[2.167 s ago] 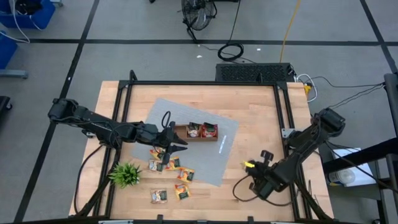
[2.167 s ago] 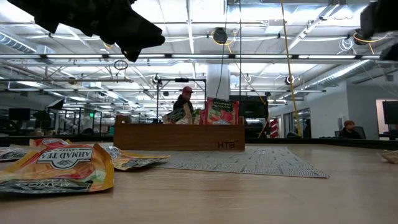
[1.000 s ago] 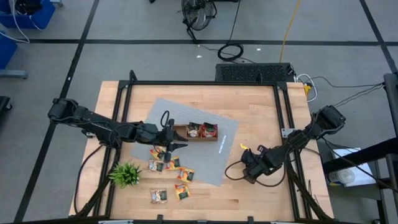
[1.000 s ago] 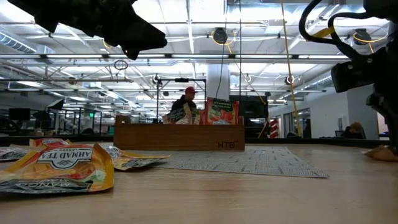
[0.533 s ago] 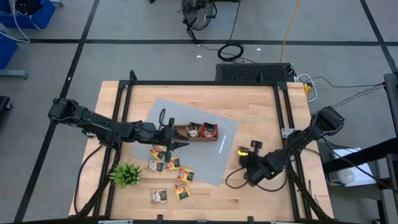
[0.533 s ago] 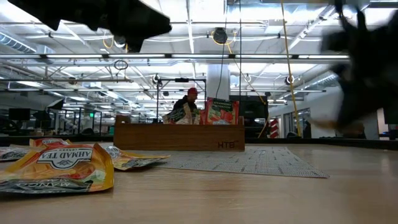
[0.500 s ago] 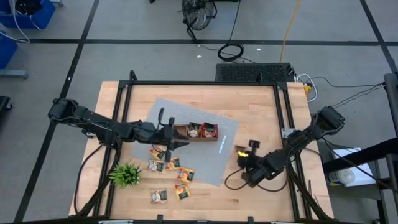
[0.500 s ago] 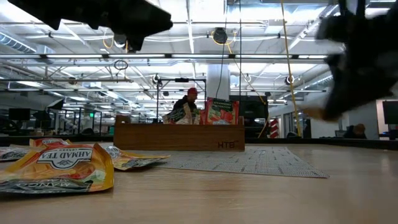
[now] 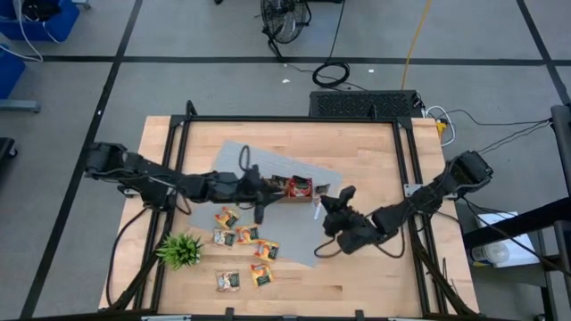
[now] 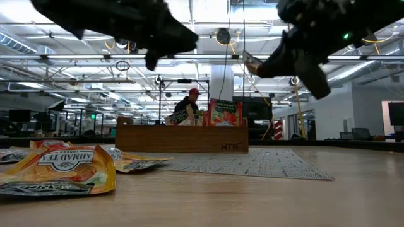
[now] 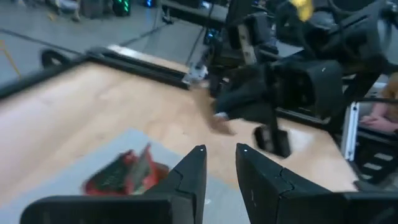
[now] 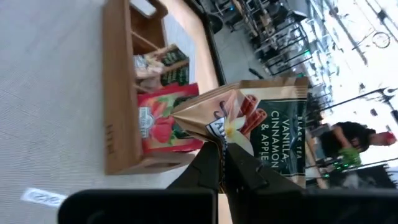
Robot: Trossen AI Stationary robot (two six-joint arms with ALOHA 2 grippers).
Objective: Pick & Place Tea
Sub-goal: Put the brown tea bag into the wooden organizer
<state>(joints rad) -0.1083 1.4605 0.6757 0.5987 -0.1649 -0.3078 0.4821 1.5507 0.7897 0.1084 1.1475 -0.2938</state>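
My right gripper hovers at the right end of the wooden tray and is shut on a tan tea sachet printed with vanilla, cinnamon and apple. My left gripper hangs over the tray's left part. Its fingers stand a narrow gap apart with nothing between them. Red sachets stand in the tray's compartments. Several more sachets lie flat on the wood and on the edge of the mat, near the front left. My right gripper pinches the tan sachet by one edge between its two fingers. The fingers come nearly level from the table's right side. The sachet sticks out beyond the fingertips and is lifted clear of table and tray.
The tray sits on a grey mat in the middle of the table. A small green spiky plant stands near the front left corner. A black frame runs round the table. Bare wood lies at the front right.
My right gripper has risen from the table's right part and swung toward the tray, rolling its wrist and carrying the sachet clear of the table. My left gripper has gone toward the table's right, from beside the tray's left end to over it.
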